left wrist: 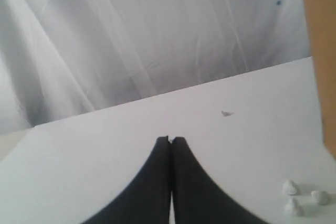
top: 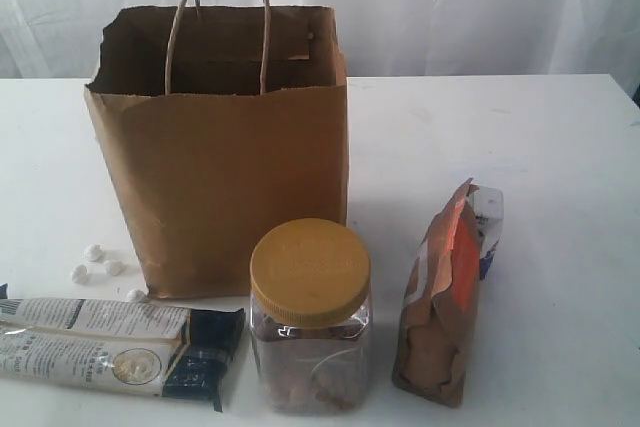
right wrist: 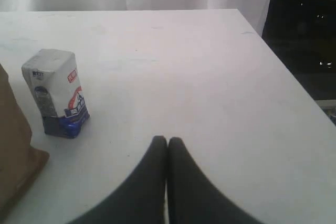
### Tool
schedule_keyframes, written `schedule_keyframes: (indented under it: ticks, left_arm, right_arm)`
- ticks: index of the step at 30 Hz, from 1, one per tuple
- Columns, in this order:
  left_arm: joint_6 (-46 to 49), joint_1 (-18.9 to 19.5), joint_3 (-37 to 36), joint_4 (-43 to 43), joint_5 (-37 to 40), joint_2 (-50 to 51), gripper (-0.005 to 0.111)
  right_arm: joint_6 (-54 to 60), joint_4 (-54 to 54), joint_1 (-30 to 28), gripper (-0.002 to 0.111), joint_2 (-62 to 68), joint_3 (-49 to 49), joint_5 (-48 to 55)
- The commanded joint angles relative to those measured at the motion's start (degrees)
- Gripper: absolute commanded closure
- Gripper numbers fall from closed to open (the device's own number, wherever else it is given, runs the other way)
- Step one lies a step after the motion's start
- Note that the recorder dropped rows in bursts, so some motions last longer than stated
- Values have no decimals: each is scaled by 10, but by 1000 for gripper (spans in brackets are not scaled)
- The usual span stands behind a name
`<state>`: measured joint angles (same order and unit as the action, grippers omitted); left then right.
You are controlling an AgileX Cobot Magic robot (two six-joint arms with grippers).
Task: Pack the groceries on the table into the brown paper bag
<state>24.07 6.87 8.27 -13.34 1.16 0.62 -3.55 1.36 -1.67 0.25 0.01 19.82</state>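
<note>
left pincer (left wrist: 170, 139): tips pressed together, pinching nothing, poised over bare bench (left wrist: 105, 150). right pincer (right wrist: 167, 139): likewise pressed together and empty. neither shows in the exterior view.

brown paper bag (top: 230, 197): upright on the bench, mouth open, handles raised. its floor is hidden, so contents cannot be confirmed.

groceries outside the bag, each placed relative to it:
- yellow-lidded jar (top: 310, 317): upright, just in front of the bag's corner on the right-arm side.
- brown-orange pouch (top: 440, 297): standing, in front of the bag and out to the right-arm side.
- white-blue carton (right wrist: 55, 93): upright, further out from the bag on that same side, close beside the pouch.
- twin packet (top: 110, 342): flat, in front of the bag's left-arm corner.
- small white lumps (top: 100, 262): beside the bag's base on the left-arm side (what they are cannot be told).

no can or bottle is visible.

assessment: the task stands at picking an item, with at least four unpacked. the next move calls for one pincer to spread and descend squarely on an item; the right looks better placed for the carton.
</note>
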Motion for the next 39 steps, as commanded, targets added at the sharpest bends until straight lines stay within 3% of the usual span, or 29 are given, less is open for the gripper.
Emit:
schedule_keyframes:
  ticks: [1,4,5,9,14,25,30,35,39]
  left_arm:
    - [-81,56,-29,-10,-20,-6,107]
    - [-108,57,-83,-10,-24,-6,107]
    - [-107,57,-83,0,21,-6,107]
    - [-106,57,-83,32,-26,-6,107]
    - [-106,57,-83,32,32,-6,107]
    - [-149,49,-83,32,35,-6,107]
    - [-149,9,-83,36,-12,-6,107]
    - [-149,11,-83,37,16,-6,107]
    - [-118,11,-83,48,25,-6,107]
  right_arm:
    - [-2,3,-5,108,-2,0,-2]
    - [-2,3,-5,108,-2,0,-2]
    - [-2,3,-5,108,-2,0,-2]
    - [-2,2,-5,108,-2,0,-2]
    - [-2,2,-5,108,-2,0,-2]
    - [-2,2,-5,108,-2,0,-2]
    - [68,51,-5,108,-2,0,-19]
    - [36,-14,-5,108,-2,0,-147]
    - [-165,-136,-5,108,-2,0,-310]
